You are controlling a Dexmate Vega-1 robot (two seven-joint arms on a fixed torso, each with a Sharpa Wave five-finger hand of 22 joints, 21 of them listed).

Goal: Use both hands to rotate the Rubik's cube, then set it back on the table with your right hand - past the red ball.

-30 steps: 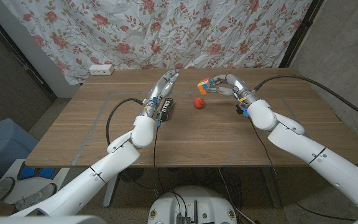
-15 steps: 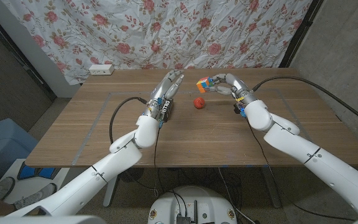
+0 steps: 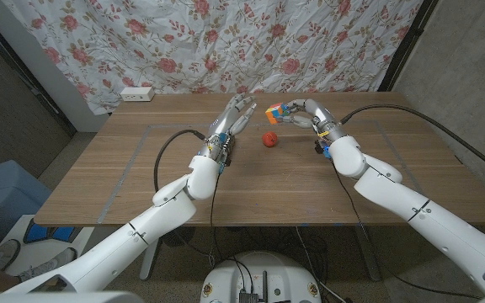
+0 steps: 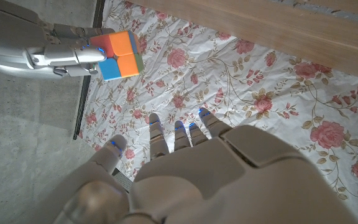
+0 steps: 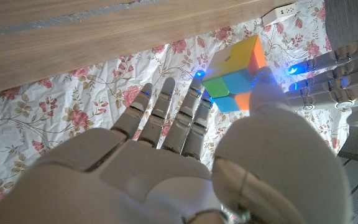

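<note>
The wooden table (image 3: 310, 181) has open room on all sides; its far edge meets a flowered curtain (image 3: 226, 42). The right hand (image 3: 303, 114) pinches the cube (image 3: 274, 114) aloft, beyond the red ball (image 3: 269, 139) — light, rigid, probably slick plastic, best gripped on opposite faces. The left hand (image 3: 236, 114) reaches toward it, fingers apart, empty.

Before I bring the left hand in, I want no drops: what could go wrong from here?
The right hand holds the Rubik's cube out at its fingertips, above the table, so a bump from the open left hand could knock it loose. A fallen cube might also strike the red ball lying below and send it rolling.
</note>
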